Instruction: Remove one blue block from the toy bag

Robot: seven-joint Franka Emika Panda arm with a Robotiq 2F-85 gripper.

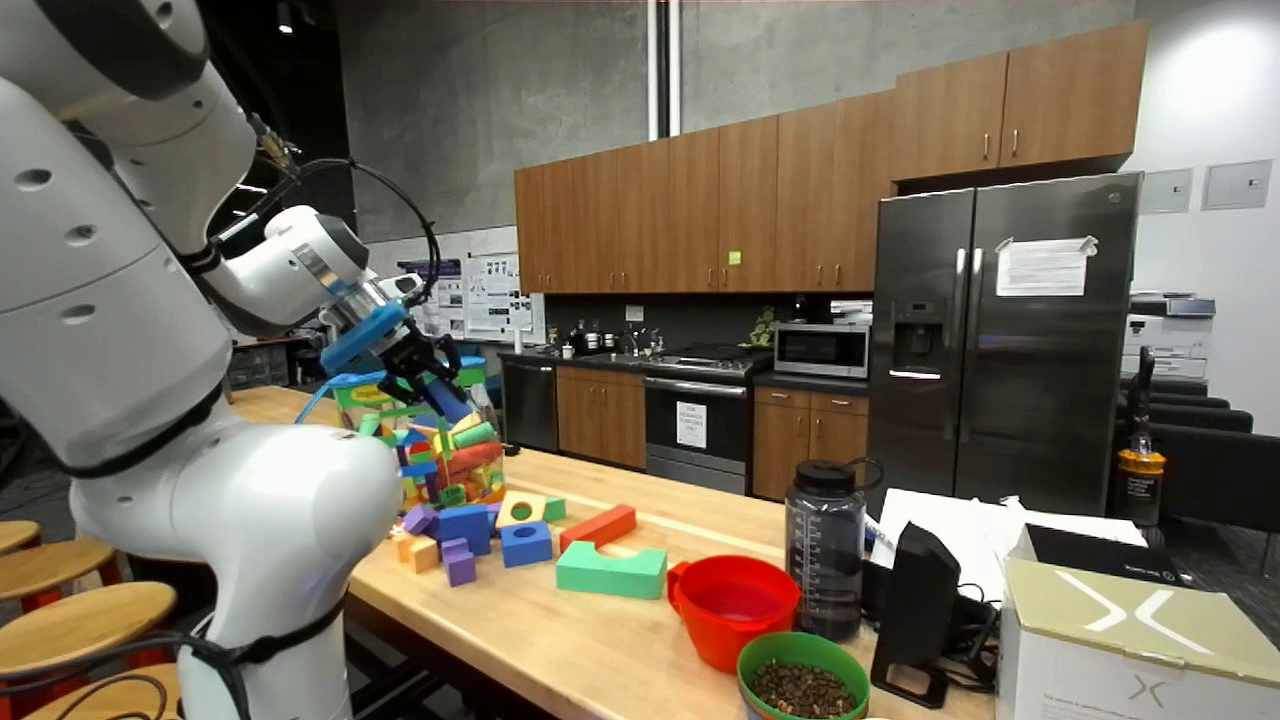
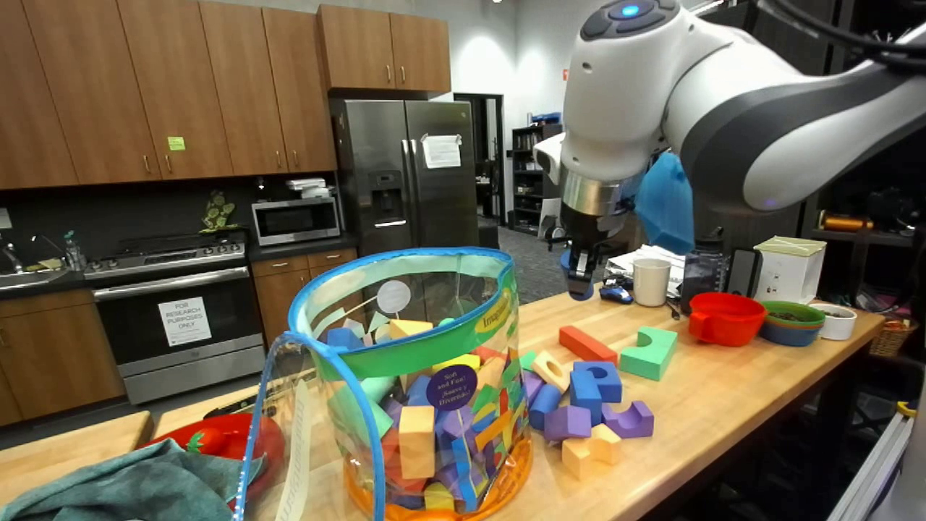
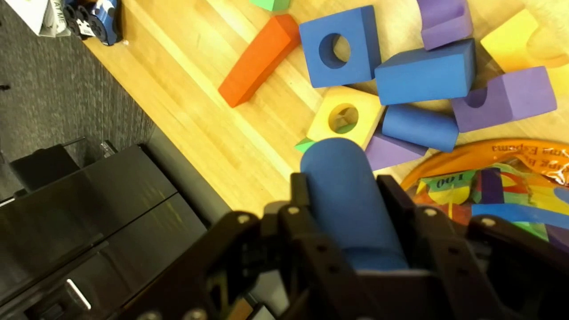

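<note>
The wooden table [image 2: 709,405] carries the toy bag [image 2: 412,359] and loose blocks [image 2: 584,396].

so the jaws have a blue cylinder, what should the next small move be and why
Probably shift the blue cylinder over the tabletop beside the red block, ready to lower: the jaws are shut on it and it is outside the toy bag, but the holed yellow block shows past its tip in the wrist view.

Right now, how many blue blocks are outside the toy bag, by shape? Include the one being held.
Blue cylinders: 2 (held cylinder in the gripper, loose cylinder on the table)
Blue square block with a hole: 1
Blue rectangular block: 1
Total: 4
</note>
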